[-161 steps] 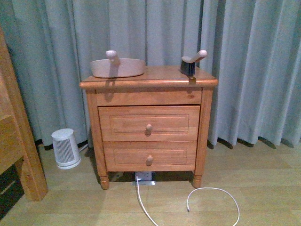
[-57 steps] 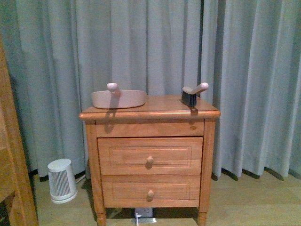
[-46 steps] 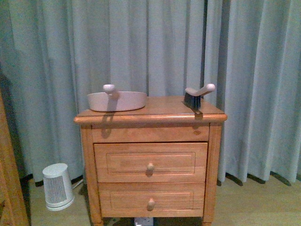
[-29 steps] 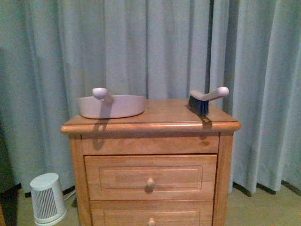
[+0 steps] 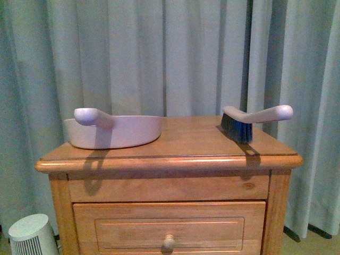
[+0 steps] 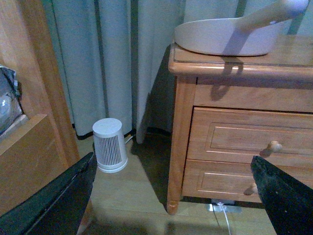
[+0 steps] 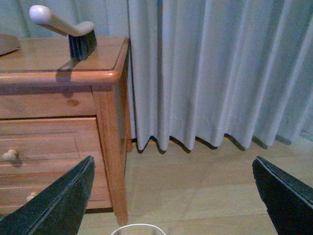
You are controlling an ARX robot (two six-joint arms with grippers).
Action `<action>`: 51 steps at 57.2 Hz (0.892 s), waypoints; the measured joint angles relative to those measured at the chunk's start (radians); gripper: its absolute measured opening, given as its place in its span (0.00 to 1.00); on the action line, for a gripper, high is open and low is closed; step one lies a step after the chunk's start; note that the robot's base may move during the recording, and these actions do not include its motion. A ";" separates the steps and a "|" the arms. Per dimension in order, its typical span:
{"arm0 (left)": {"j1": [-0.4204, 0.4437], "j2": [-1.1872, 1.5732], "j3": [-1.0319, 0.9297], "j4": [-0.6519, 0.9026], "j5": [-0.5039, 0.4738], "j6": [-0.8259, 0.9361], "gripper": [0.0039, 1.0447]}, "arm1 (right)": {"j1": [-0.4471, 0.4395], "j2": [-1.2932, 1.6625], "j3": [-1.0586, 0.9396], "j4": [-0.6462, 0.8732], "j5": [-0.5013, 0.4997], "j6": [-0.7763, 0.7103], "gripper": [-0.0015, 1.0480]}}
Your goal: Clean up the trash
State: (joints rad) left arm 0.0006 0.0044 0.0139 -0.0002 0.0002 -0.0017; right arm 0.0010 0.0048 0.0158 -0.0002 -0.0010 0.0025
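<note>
Base has closed in: the nightstand (image 5: 170,212) now fills the front view. Left fingers (image 6: 54,205) and right fingers (image 7: 56,203) spread wide, empty. Dustpan (image 5: 122,132) on the tabletop (image 5: 186,141) above and beyond the left fingers; brush (image 5: 249,119) beyond the right fingers. Trash unseen in any view; probably must be found first.

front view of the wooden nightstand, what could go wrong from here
1. No trash shows in any view; the front camera sees the wooden nightstand top nearly edge-on, so the pinkish-beige plastic dustpan may hide it.
2. The beige-handled, dark-bristled brush stands on its bristles toward the right side, handle pointing at the robot; the open right fingers could knock it off.
</note>
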 joint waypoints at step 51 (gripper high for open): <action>0.030 0.260 0.141 -0.190 0.184 -0.228 0.93 | 0.000 0.000 0.000 0.000 0.000 0.000 0.93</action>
State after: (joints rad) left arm 0.0307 0.2646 0.1551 -0.1905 0.1841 -0.2298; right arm 0.0010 0.0048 0.0158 -0.0002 -0.0010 0.0025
